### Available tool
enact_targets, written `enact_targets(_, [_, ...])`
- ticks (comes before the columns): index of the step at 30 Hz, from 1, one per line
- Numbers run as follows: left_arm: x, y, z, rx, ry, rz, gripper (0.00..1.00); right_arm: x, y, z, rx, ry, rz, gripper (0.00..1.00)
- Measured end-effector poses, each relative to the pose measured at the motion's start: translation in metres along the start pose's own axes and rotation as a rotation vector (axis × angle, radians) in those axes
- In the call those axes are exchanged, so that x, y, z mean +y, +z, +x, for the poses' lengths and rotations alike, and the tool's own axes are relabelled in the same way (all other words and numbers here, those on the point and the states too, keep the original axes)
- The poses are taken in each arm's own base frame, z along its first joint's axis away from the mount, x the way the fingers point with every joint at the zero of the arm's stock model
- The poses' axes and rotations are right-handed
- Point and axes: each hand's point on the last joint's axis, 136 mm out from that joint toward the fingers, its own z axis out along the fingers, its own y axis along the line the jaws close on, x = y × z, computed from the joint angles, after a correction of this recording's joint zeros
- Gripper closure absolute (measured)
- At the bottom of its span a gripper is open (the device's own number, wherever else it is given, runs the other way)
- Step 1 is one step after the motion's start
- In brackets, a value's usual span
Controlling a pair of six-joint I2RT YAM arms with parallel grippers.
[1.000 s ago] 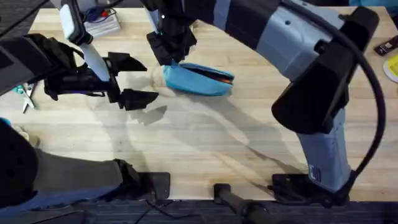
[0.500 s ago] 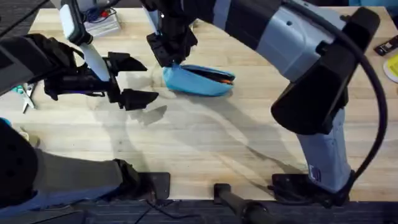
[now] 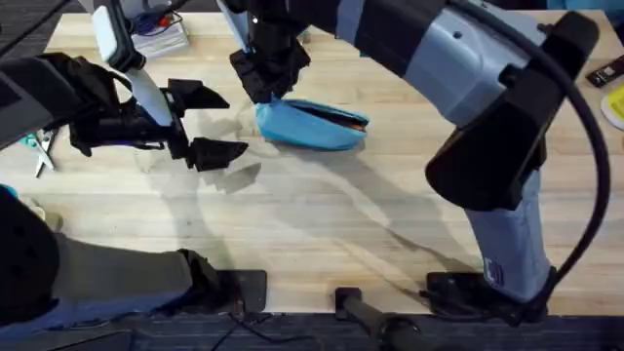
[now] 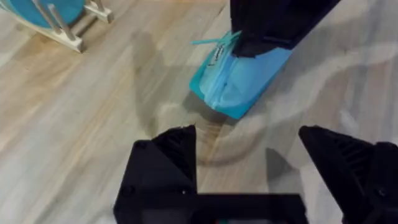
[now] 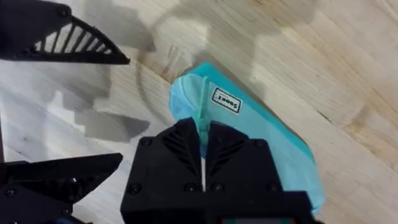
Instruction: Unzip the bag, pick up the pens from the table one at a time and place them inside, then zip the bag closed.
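R gripper (image 5: pixel 203 163) is clamped on the bag's (image 3: pixel 312 125) light blue zipper pull strip (image 5: pixel 202 118), fingers pressed together w/ the strip pinched between them, sitting right over the bag's left end. Bag lies flat on the table (image 3: pixel 322 224), stretching away to the right of the R gripper; a white label (image 5: pixel 226 100) shows near the gripped end. Zipper slit looks partly agape w/ sth orange-dark (image 3: pixel 349 121) peeking at the far end, prob a pen, can't tell for sure. L gripper (image 3: pixel 207 125) is released, fingers spread wide, hovering well above the table, apart from the bag, which is just ahead of it to the right. In L wrist view the bag's (image 4: pixel 239 81) near end lies just beyond the spread fingers (image 4: pixel 168 155), w/ R gripper (image 4: pixel 273 28) on top of it. Blue disc on wooden stand (image 4: pixel 56 18) is further off.
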Motion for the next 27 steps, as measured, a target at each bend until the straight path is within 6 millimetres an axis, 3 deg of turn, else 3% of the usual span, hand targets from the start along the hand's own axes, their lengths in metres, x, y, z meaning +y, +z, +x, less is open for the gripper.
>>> enact_targets(11, [0.011, 0.002, -0.019, -0.095, 0.087, -0.028, 0.013, 0.000, 0.000, 0.000, 0.000, -0.003, 0.000, 0.970])
enact_targets(21, [-0.005, 0.035, -0.042, -0.119, 0.237, 0.068, 0.070, 0.000, 0.000, 0.000, 0.000, -0.002, 0.000, 0.970])
enact_targets(27, [-0.009, 0.043, -0.045, -0.112, 0.250, 0.088, 0.080, -0.002, -0.001, -0.001, -0.003, 0.003, 0.000, 0.970])
